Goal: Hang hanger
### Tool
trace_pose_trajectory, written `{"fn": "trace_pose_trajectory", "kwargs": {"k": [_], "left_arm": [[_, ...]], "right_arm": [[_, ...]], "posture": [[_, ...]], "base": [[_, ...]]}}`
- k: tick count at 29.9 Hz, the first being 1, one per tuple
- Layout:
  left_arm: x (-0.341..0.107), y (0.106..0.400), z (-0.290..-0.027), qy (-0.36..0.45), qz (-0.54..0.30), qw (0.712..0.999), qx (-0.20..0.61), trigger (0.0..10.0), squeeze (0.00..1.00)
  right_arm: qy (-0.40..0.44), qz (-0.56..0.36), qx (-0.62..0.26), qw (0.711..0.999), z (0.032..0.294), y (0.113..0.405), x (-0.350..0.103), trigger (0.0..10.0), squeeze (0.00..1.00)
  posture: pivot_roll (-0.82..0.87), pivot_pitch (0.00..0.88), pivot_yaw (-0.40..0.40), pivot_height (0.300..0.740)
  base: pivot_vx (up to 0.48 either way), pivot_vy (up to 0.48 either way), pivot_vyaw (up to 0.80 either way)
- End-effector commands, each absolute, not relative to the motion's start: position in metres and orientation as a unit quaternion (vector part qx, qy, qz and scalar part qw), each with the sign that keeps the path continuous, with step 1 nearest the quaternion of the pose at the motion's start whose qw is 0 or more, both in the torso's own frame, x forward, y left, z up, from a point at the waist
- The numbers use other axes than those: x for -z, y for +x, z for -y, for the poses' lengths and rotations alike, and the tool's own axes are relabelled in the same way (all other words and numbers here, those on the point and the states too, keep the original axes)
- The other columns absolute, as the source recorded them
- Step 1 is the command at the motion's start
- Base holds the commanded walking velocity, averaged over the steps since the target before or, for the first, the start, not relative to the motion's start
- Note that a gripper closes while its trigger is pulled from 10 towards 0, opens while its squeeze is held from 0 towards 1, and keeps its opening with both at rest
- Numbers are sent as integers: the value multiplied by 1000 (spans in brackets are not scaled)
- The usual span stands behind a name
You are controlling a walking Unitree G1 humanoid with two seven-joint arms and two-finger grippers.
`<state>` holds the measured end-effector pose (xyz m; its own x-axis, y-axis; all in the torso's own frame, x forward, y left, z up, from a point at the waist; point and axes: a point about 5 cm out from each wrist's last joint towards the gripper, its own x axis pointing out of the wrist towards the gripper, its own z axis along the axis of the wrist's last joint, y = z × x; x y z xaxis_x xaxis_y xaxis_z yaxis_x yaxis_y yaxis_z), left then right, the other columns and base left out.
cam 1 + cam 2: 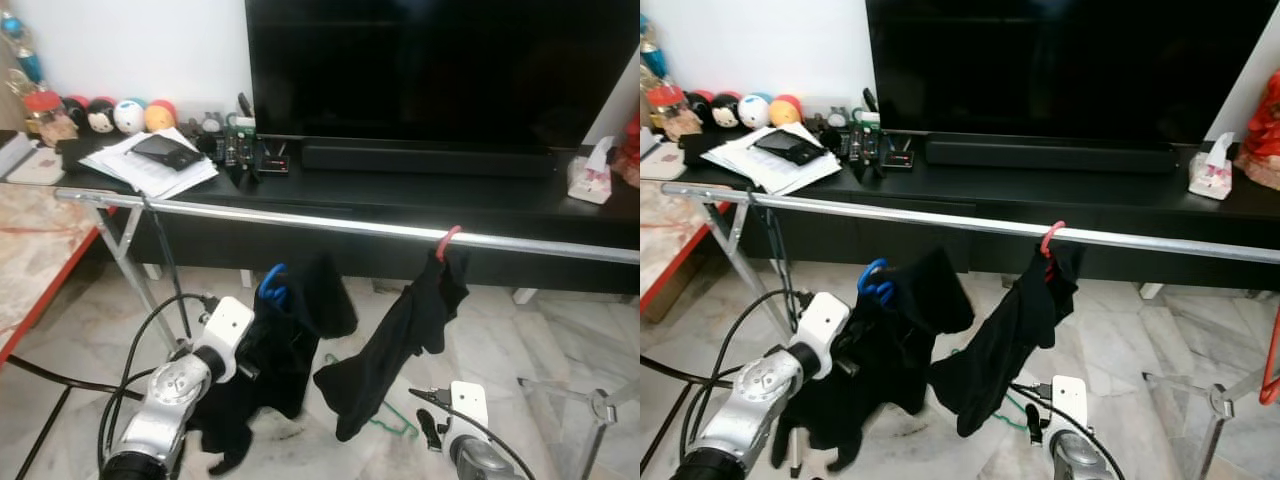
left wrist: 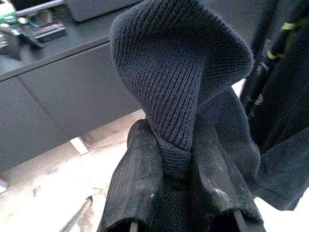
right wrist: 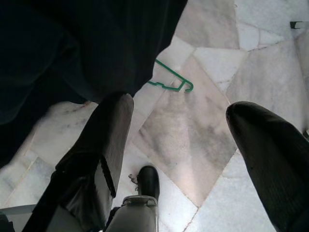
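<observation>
Hangers: three — a red hanger (image 1: 447, 241) hooked on the rail, a blue hanger (image 1: 272, 286) below the rail, a green hanger (image 3: 170, 82) on the floor
Dark garments: two — one garment (image 1: 395, 340) on the red one, a second garment (image 1: 270, 360) on the blue
Rails: one metal rail (image 1: 330, 222)
Grippers: two — left gripper (image 2: 174, 183), right gripper (image 3: 181, 145)
Round toy heads: four, perhaps more at the blurred edge (image 1: 115, 115)
Tissue boxes: one (image 1: 590, 175)
Televisions: one (image 1: 440, 65)

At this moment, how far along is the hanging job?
Done: one black garment hangs from the rail by a red hanger. In hand: the left gripper pinches a dark knit garment on a blue hanger, held below the rail. Left: hooking it on; a green hanger lies on the floor. The right gripper is open.
</observation>
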<state>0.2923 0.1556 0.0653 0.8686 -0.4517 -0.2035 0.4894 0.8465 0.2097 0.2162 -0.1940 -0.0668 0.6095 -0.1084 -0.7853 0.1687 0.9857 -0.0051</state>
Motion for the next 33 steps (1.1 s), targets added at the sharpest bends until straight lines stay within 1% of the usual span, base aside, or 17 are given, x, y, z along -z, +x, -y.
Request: {"fn": "trace_pose_trajectory", "kwargs": {"k": [1, 12, 18, 22, 26, 33], "left_arm": [[-69, 296, -159, 122, -62, 964, 228, 10000, 0], [-67, 295, -160, 96, -66, 971, 211, 10000, 0], [-68, 296, -158, 96, -62, 970, 214, 10000, 0], [-68, 296, -157, 97, -62, 969, 218, 10000, 0], [-69, 295, -156, 109, -57, 966, 230, 10000, 0], [-69, 294, -155, 103, -55, 966, 233, 10000, 0]], "right_arm": [[37, -438, 83, 894, 194, 213, 69, 10000, 0], [35, -433, 82, 897, 194, 211, 70, 10000, 0], [40, -433, 87, 896, 194, 211, 70, 10000, 0], [35, -438, 82, 895, 194, 210, 70, 10000, 0], [34, -439, 80, 894, 193, 210, 70, 10000, 0], [31, -441, 77, 894, 194, 210, 70, 10000, 0]], "posture": [[-46, 26, -35, 740], [-40, 35, -41, 740], [-39, 35, -45, 740], [-39, 34, -46, 740], [-39, 34, -46, 740], [-33, 33, -48, 740]], "base": [[0, 0, 0], [0, 0, 0], [0, 341, 0], [0, 296, -691], [0, 0, -788], [0, 0, -788]]}}
